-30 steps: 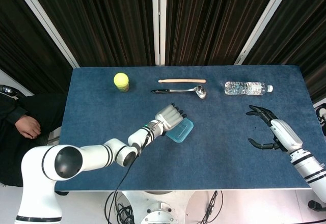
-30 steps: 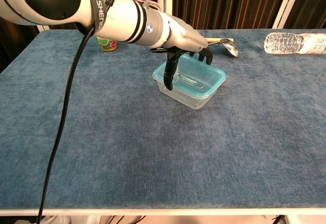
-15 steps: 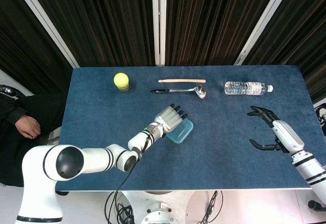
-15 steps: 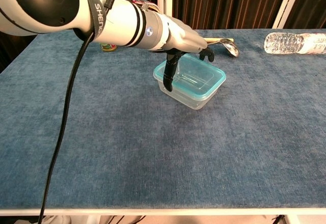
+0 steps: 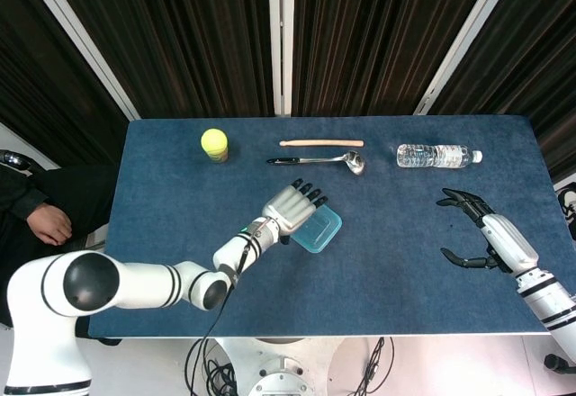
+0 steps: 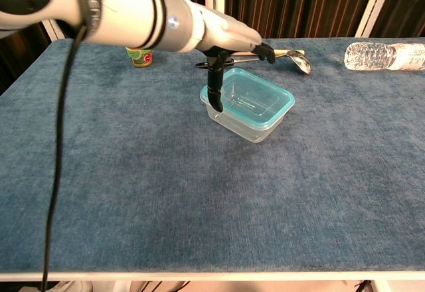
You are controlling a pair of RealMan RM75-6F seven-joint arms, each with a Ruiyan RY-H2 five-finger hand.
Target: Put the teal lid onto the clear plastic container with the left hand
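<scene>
Now the lid [image 6: 255,97] sits on the container [image 6: 247,119]; our left hand [image 6: 226,36] hovers just above, fingers spread, holding nothing. We should lift straight up, avoiding the rim.

in the head view the left hand [image 5: 290,207] covers the near-left corner of the lid [image 5: 319,231], and the container beneath the lid cannot be made out. in the chest view the bottle [image 6: 388,56] runs off the right edge, its cap end cut away. the can [image 6: 139,56] is half hidden behind the left forearm, its label too small to read. the right hand [image 5: 474,231] shows only in the head view.
</scene>
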